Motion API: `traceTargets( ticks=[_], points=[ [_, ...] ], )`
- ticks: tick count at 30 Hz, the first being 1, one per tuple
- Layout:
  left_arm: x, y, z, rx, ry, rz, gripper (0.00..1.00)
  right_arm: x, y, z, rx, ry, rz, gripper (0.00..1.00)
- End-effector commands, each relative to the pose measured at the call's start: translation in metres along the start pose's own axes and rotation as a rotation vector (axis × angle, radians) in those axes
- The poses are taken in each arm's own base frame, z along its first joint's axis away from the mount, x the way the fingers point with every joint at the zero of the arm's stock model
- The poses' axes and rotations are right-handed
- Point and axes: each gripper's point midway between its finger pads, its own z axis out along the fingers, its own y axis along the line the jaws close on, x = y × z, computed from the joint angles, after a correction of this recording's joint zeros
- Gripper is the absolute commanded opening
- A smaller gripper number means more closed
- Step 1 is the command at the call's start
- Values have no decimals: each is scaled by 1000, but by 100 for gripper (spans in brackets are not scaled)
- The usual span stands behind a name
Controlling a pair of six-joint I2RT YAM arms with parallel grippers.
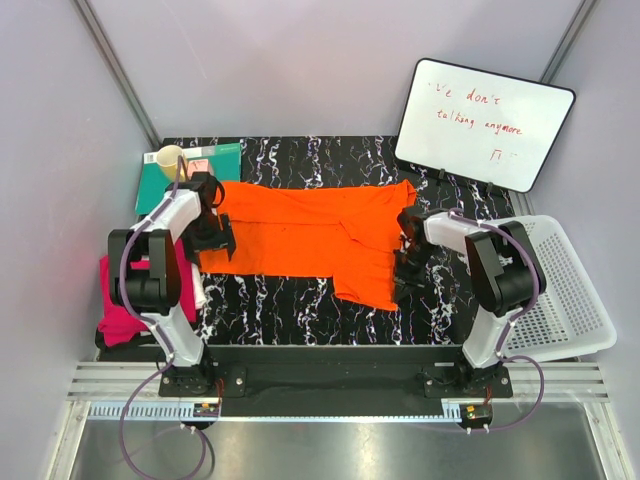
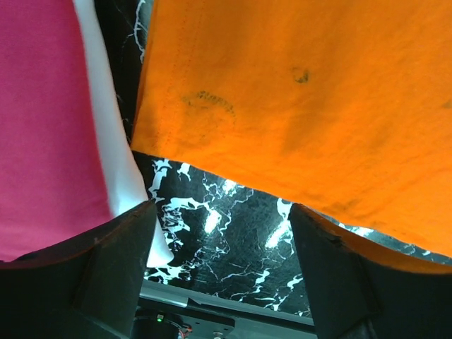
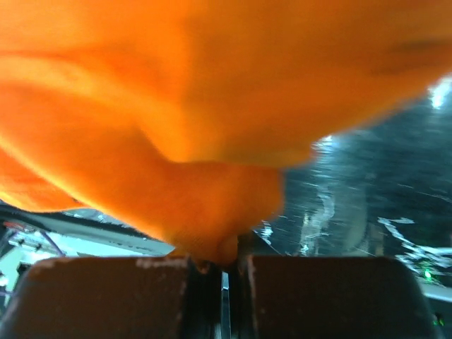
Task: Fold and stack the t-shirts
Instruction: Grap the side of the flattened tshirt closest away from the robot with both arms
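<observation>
**Task state: well under way.** The orange shirt [image 1: 310, 235] lies spread across the middle of the table [image 1: 300, 315]. It is partly folded, with its far side turned in and its near-right part rumpled. The pink shirt [image 1: 120, 300] lies folded flat at the table's left edge, on something white.

**Grippers.** My right gripper [image 3: 222, 265] is clenched on a bunch of the orange shirt toward the table's right side; the wrist view shows cloth pinched between the closed fingers. My left gripper [image 2: 219, 212] is released, with its jaws wide apart, over the orange shirt's hem toward the table's left side. Only bare table shows between its fingers, and the hem runs just beside one of them.

**Progress.** I judge that the orange shirt's far side is folded in and a stack is begun at the left. The orange shirt has yet to be fully folded. The pink shirt is already folded, and later one must be laid on the other.

**Writing.** A whiteboard [image 1: 485, 120] leans at the table's far right corner. Its red handwriting reads "we don't talking anymore", with a small mark like a pi sign beneath. I can read no brand or label on either shirt.
</observation>
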Motion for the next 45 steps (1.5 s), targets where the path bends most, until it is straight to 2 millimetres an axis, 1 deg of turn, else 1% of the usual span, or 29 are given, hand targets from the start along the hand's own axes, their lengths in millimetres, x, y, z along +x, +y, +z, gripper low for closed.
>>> traceTargets(
  ticks=[1, 3, 7, 10, 13, 14, 15, 18, 19, 20, 21, 24, 25, 28, 31, 32, 34, 37, 38, 39, 41, 44, 45],
  points=[
    [-11, -5, 2, 19, -12, 16, 76, -17, -33, -14, 100, -81, 55, 0],
    [-10, -5, 7, 18, 2, 20, 75, -23, -43, -21, 105, -100, 80, 0],
    [-10, -4, 10, 6, 7, 24, 78, -34, -56, -31, 115, -126, 104, 0],
    [-9, -2, 11, -2, 11, 33, 78, -40, -61, -34, 131, -134, 106, 0],
    [-6, -5, 15, 14, 31, 42, 77, -44, -56, -36, 106, -131, 101, 0],
    [-4, -6, 17, 17, 42, 44, 75, -45, -53, -36, 92, -128, 100, 0],
    [-2, -7, 18, 22, 50, 46, 64, -47, -51, -37, 84, -133, 99, 0],
    [10, -10, 23, 46, 94, 53, 55, -51, -47, -39, 72, -136, 100, 0],
    [17, -9, 26, 49, 113, 52, 51, -52, -46, -40, 68, -138, 101, 0],
    [19, -9, 26, 50, 111, 52, 50, -52, -46, -40, 68, -138, 99, 0],
    [26, -6, 29, 41, 131, 50, 50, -53, -46, -41, 68, -140, 97, 0],
    [32, -5, 31, 41, 141, 51, 56, -54, -45, -40, 65, -131, 94, 0],
    [37, -3, 32, 37, 151, 50, 58, -54, -44, -38, 62, -126, 95, 0],
    [43, 2, 33, 20, 148, 50, 58, -55, -43, -37, 55, -119, 94, 0],
    [48, 5, 37, 14, 153, 46, 52, -57, -41, -38, 49, -122, 91, 0],
    [48, 4, 39, 18, 153, 44, 47, -58, -40, -38, 47, -122, 89, 0],
    [52, 2, 46, 20, 184, 41, 46, -59, -40, -38, 47, -119, 88, 0],
    [54, -1, 54, 20, 216, 31, 34, -61, -38, -38, 41, -118, 84, 0],
    [54, -1, 56, 18, 218, 32, 29, -62, -37, -39, 37, -118, 82, 0],
    [51, -3, 55, 23, 212, 31, 16, -62, -36, -39, 35, -117, 80, 0],
    [49, -4, 54, 29, 207, 41, 0, -64, -34, -41, 28, -121, 77, 0],
    [40, -5, 41, 44, 170, 53, 0, -65, -31, -45, 18, -123, 72, 0],
    [32, -6, 31, 55, 134, 59, 0, -65, -30, -47, 13, -126, 70, 0]
  ],
)
